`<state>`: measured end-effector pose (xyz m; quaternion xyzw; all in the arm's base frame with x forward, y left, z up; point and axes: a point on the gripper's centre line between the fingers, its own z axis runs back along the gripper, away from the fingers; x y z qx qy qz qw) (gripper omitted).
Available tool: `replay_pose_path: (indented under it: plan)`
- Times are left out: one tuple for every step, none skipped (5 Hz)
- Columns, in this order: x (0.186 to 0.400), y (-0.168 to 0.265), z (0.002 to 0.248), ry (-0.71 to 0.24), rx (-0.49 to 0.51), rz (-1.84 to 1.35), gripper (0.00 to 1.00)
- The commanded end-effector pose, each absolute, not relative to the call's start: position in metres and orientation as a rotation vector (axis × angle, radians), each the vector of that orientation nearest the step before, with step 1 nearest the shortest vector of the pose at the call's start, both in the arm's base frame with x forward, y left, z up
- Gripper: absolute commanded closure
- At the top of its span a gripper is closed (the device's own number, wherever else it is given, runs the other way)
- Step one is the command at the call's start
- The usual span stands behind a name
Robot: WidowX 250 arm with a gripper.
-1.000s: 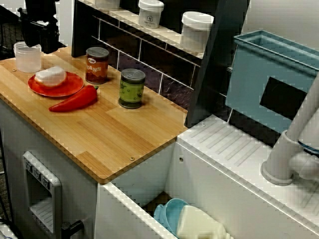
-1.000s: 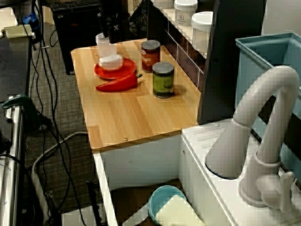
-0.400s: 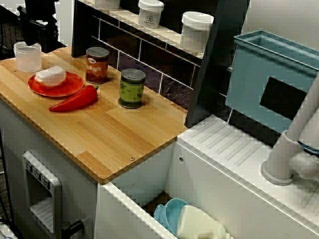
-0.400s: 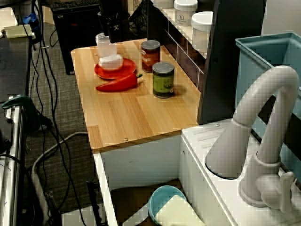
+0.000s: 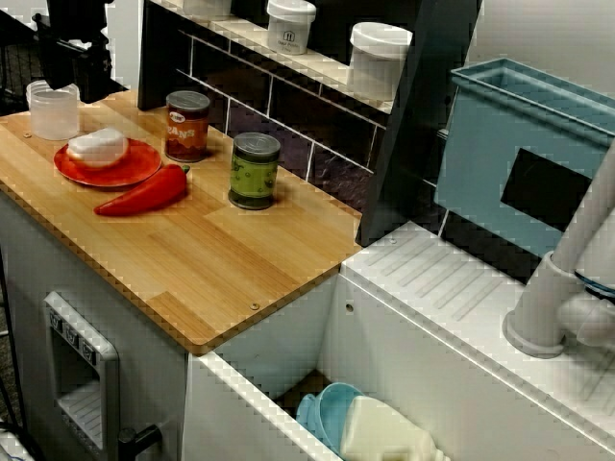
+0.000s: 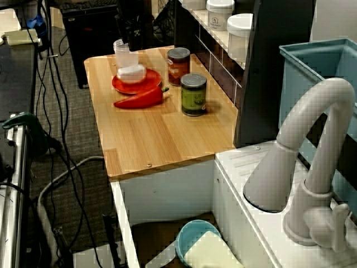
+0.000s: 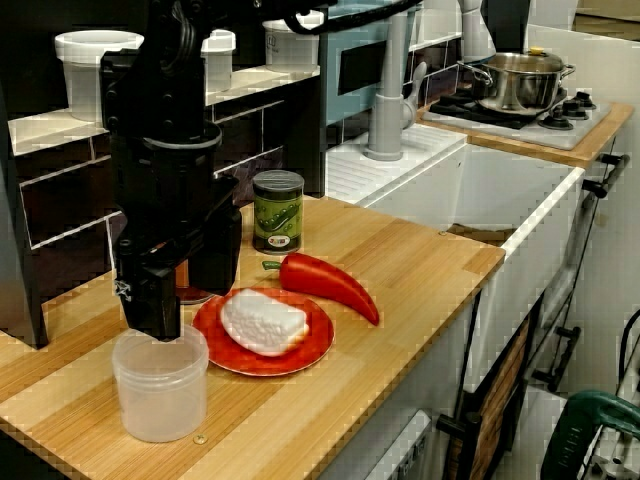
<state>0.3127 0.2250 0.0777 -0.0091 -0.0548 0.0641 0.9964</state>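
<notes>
Hand [image 7: 183, 300] over clear cup [image 7: 160, 388]; white lump [image 7: 262, 322] on plate [image 7: 304, 352]

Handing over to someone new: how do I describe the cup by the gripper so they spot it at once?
Start at the wooden counter and go to the end farthest from the sink. The cup stands there beside the red plate, just below the gripper. It alone is clear plastic and open-topped; the cans are labelled.

Kitchen (sink [image 7: 541, 214], faucet [image 6: 319, 109], stove [image 7: 563, 127] with pot [image 7: 515, 86])
</notes>
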Motion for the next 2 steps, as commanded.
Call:
replay_pose_path:
  plan:
    - [0.3125, 0.2374, 0.1075, -0.196, 0.05, 0.129, 0.0]
    - [0.3105, 0.2383, 0.1053, -0.2, 0.056, 0.129, 0.0]
